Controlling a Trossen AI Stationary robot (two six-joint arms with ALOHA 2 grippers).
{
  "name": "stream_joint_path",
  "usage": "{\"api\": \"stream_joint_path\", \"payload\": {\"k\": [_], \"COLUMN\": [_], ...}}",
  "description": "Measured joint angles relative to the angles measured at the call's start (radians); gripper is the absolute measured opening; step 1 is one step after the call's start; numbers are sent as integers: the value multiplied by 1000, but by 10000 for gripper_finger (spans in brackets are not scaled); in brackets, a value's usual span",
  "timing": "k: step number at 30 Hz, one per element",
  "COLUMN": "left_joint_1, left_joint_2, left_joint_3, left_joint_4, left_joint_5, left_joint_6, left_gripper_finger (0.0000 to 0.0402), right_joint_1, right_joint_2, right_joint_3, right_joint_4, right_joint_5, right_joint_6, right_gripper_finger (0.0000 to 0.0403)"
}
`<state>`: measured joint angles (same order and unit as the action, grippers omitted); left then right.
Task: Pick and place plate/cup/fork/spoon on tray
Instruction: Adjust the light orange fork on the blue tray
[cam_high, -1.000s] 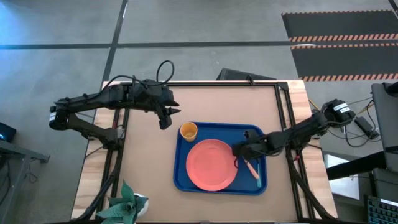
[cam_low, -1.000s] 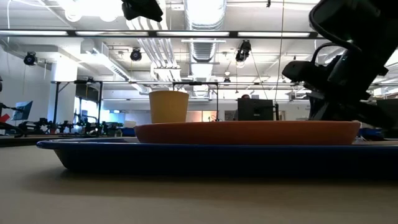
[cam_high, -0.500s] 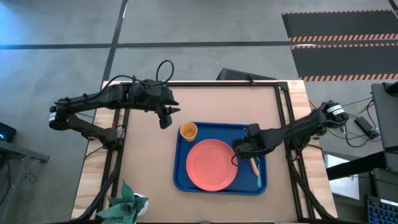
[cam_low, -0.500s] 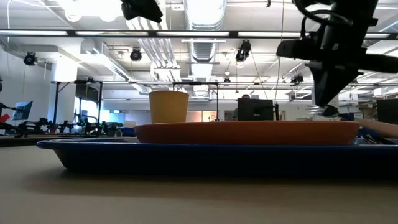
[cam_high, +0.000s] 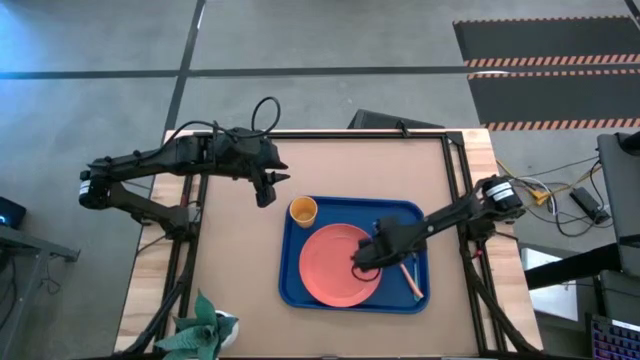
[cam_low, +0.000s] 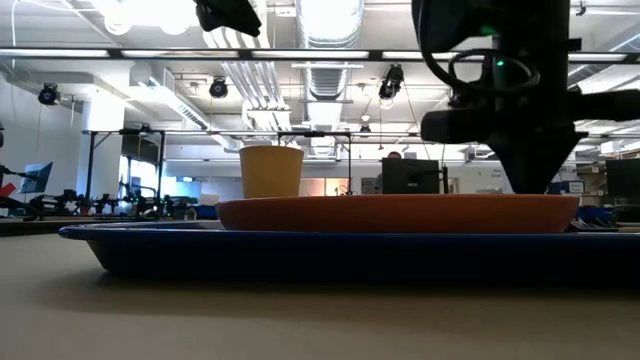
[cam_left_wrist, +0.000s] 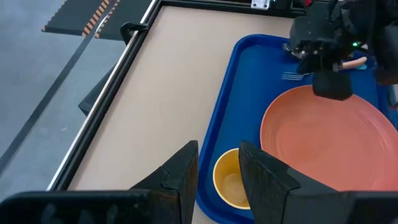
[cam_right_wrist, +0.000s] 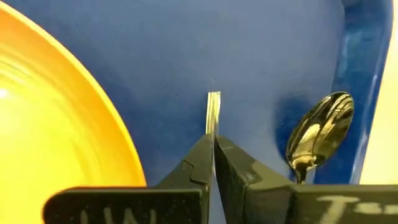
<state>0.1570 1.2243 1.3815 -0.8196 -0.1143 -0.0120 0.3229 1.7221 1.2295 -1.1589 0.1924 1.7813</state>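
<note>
Could go wrong here: shoving the plate (cam_high: 335, 265), with the right gripper (cam_high: 360, 268) pinched shut, holding the fork, low at the plate's rim just beside the tines. Could also nudge the spoon (cam_right_wrist: 320, 134) lying close by. Loaded on the tray (cam_high: 292, 285): plate, cup (cam_high: 303, 211) upright and empty, spoon. Parked well clear above bare table, the left gripper (cam_high: 268, 190), fingers partly apart, empty.
</note>
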Motion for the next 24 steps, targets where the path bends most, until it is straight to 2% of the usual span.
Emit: {"api": "stream_joint_path", "payload": {"k": [10,17,24], "left_joint_1": [0,0,0], "left_joint_2": [0,-2,-2], "left_joint_3": [0,0,0], "left_joint_4": [-1,-8,-10], "left_joint_5": [0,0,0], "left_joint_6": [0,0,0], "left_gripper_finger": [99,99,99], "right_joint_1": [6,43,145], "right_joint_2": [-3,-12,-12], "right_joint_3": [79,117,68], "right_joint_4": [-214,-207,-105], "right_joint_5": [26,-34,-111], "right_joint_6": [79,36,148], "right_gripper_finger": [8,8,8]}}
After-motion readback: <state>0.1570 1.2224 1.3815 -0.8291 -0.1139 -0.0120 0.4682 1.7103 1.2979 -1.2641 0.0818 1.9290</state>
